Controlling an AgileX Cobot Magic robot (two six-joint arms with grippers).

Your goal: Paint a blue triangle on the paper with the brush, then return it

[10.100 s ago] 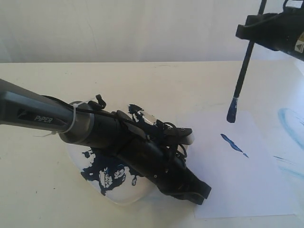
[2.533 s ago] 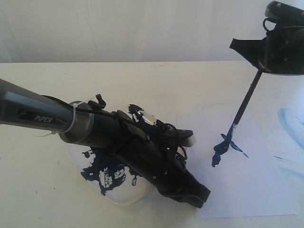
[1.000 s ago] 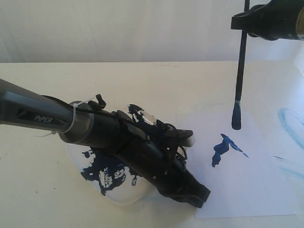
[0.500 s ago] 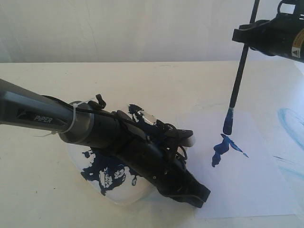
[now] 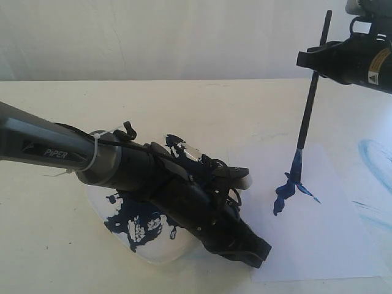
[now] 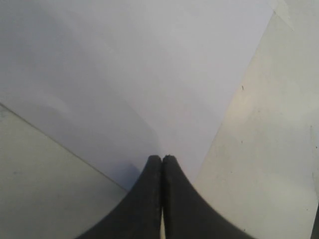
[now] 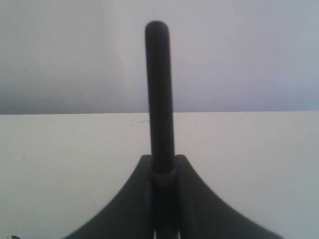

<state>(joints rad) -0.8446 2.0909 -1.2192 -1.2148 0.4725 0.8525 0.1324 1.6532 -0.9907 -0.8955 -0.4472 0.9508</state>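
The white paper [image 5: 324, 233] lies on the table right of centre. My right gripper [image 5: 313, 61] is shut on the thin black brush [image 5: 308, 104] and holds it nearly upright. The brush's blue tip touches the paper at a dark-blue blotch with a short stroke [image 5: 285, 191]. No blue triangle outline shows. In the right wrist view the brush handle [image 7: 159, 89] stands up from between my shut right gripper [image 7: 163, 167]. My left gripper [image 5: 256, 250] is shut and empty, resting on the paper's near left corner. The left wrist view shows my left gripper [image 6: 162, 158] over the paper [image 6: 124, 64].
A white plate [image 5: 142, 245] smeared with dark paint lies under my left arm [image 5: 153, 174]. Faint light-blue curved smears [image 5: 373, 159] mark the table beyond the paper's right edge. A pale wall stands behind the table.
The brush has come down from above the paper, and its tip now touches the blotch. Since the earliest frame the thin stroke has gained a thick blotch. The left arm has not moved.
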